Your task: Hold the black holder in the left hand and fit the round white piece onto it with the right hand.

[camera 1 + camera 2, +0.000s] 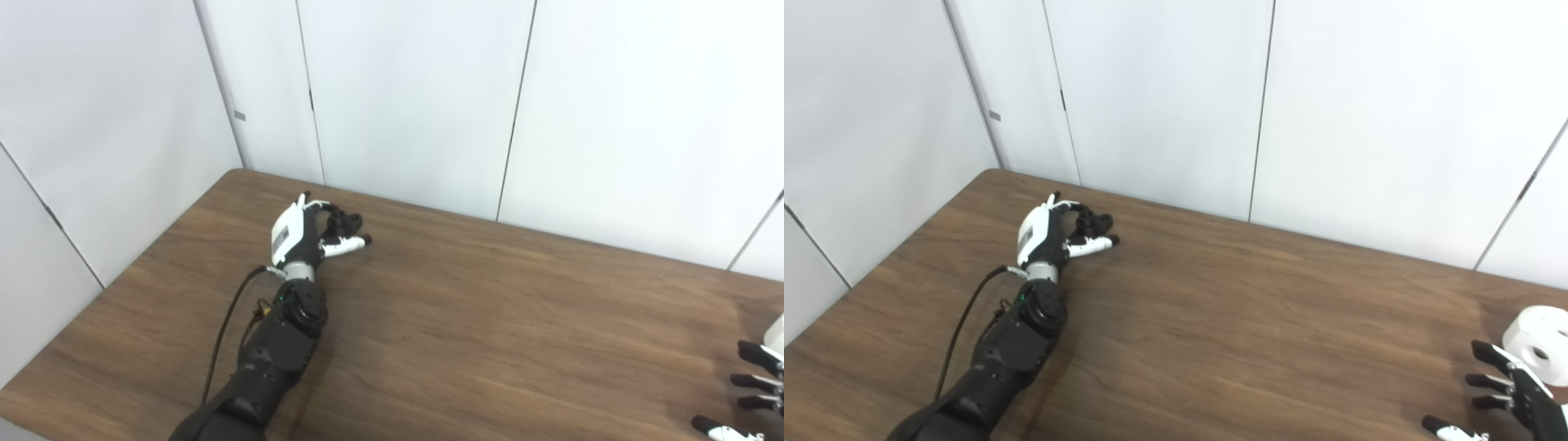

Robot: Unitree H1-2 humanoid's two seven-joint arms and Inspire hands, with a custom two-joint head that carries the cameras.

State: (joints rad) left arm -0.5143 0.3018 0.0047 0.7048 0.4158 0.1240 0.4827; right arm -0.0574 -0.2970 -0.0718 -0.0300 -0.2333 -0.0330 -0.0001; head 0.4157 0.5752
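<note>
Left hand (303, 236) fingers curled on black holder (344, 222), upper left. Right hand (1513, 392) fingers spread wide, empty, lower right, just beside round white piece (1540, 343) on surface (1243, 318). Risk: edge-on reach nudges piece away.

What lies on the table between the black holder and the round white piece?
Nothing: in the right eye view only bare table shows between the black holder, at the left hand, and the round white piece beside the open right hand.
</note>
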